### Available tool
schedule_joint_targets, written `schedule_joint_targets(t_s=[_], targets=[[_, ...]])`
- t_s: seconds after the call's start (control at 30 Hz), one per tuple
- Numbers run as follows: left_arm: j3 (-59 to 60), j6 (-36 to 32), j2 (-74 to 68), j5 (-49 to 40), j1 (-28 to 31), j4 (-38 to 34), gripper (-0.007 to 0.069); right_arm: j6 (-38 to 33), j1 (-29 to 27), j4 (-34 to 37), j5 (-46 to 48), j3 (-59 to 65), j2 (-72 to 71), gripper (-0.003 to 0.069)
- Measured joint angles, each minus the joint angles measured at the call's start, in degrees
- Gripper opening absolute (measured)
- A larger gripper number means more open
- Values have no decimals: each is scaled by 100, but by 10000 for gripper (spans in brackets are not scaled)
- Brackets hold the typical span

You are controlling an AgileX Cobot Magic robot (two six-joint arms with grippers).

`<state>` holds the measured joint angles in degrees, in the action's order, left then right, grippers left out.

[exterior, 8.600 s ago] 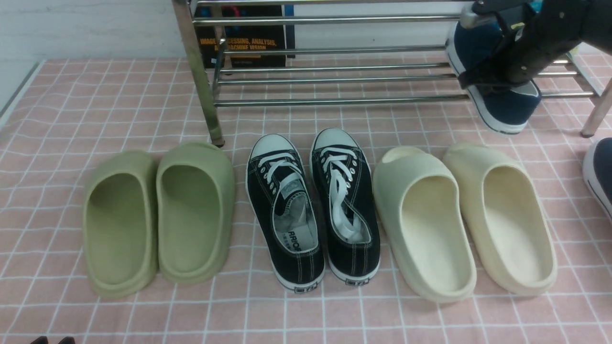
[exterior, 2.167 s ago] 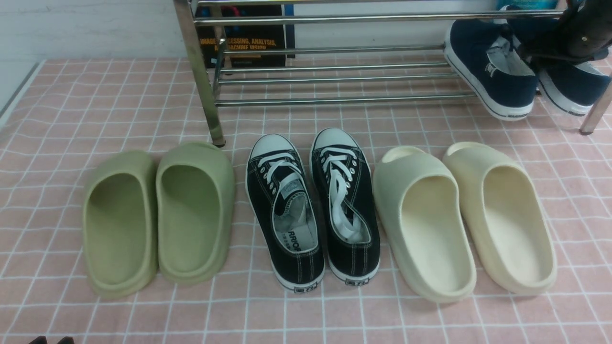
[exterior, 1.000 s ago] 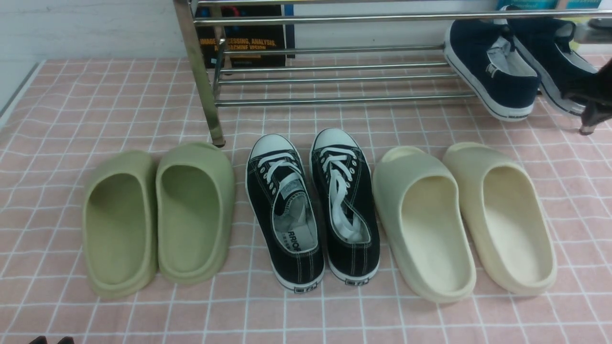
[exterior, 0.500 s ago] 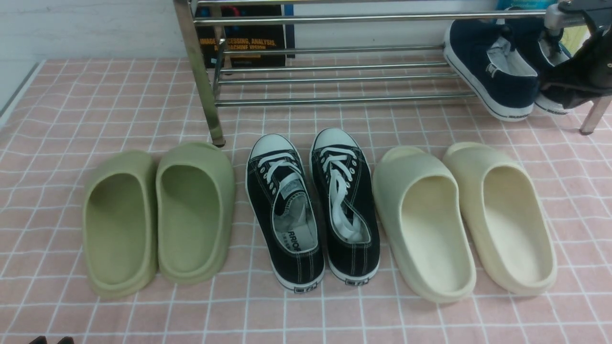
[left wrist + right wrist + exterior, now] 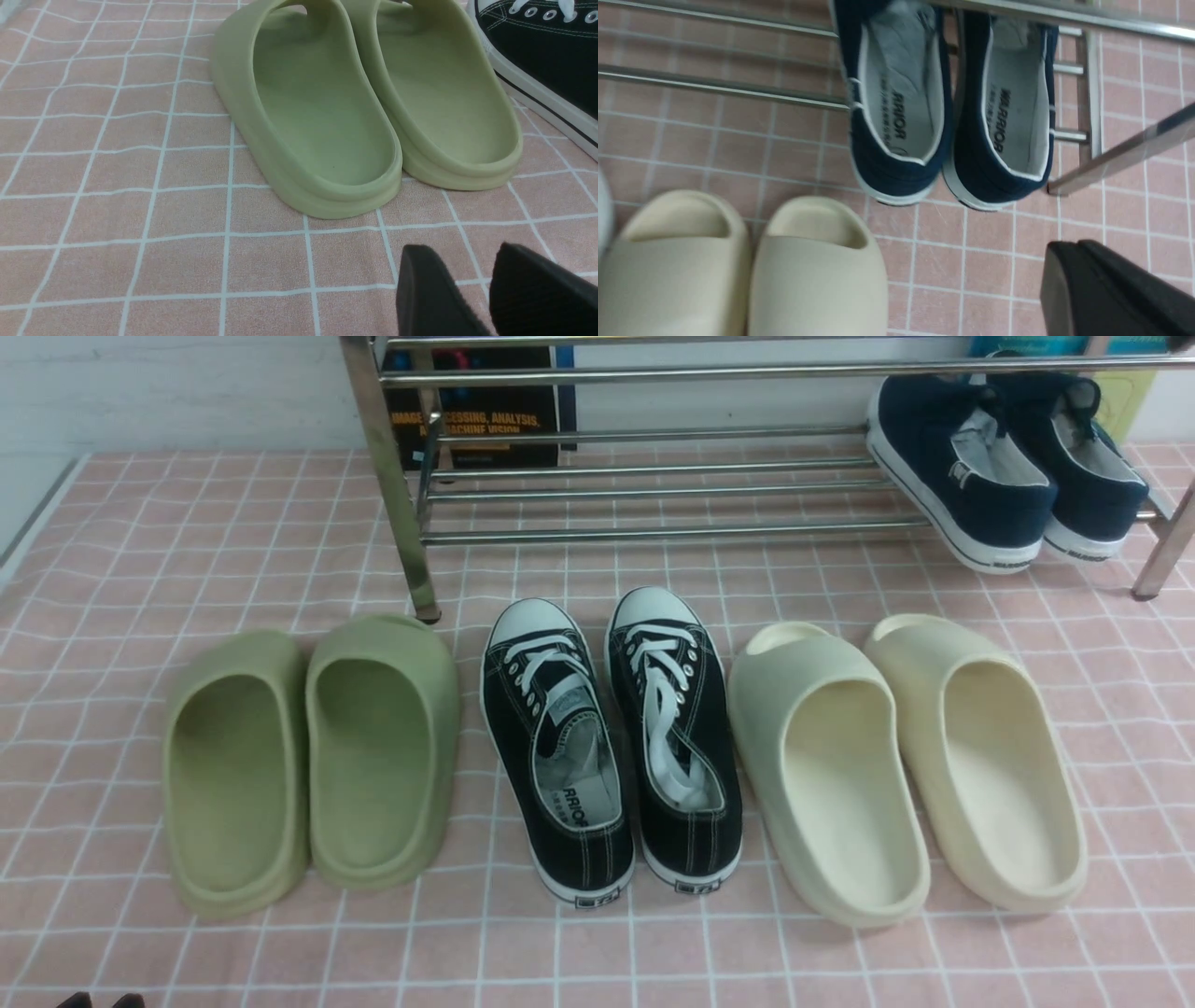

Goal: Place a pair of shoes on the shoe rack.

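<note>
From left to right on the bench [image 5: 140,523], draped in pink grid-checked cloth, we see smooth moulded olive foam slides [image 5: 308,761], black canvas lace-up sneakers [image 5: 611,737] and cream foam slides [image 5: 906,765]. At far right, the pair of shoes [image 5: 1008,467], navy, white-soled and grey-lined, rests side by side on the lowest bars of the chrome shoe rack [image 5: 653,476], heels overhanging. We find the left end effector [image 5: 486,289] slightly parted and empty, the right end effector [image 5: 1083,275] closed and empty.
</note>
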<state>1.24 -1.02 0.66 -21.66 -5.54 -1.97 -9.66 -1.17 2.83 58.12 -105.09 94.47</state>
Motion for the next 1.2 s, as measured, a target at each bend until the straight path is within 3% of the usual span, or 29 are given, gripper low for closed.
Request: schedule_joint_targets(t_s=[0.23,0.33,0.5,0.57,0.73,0.9,1.2], targets=[[0,0,0,0,0,0,239,-126,200,49,-1075,1803,-2246,-8],[0,0,0,0,0,0,239,-126,200,103,-2128,3518,-3667,-8],[0,0,0,0,0,0,239,-169,200,775,-3110,5749,-5498,-7],[0,0,0,0,0,0,239,-282,206,1020,-3746,7276,-6969,-5],[0,0,0,0,0,0,239,-316,206,1059,-4168,8833,-8697,-5],[0,0,5,0,0,7,239,-316,206,1071,-4331,9711,-9500,-3],[0,0,5,0,0,7,239,-316,206,1491,-4440,9846,-9490,3]])
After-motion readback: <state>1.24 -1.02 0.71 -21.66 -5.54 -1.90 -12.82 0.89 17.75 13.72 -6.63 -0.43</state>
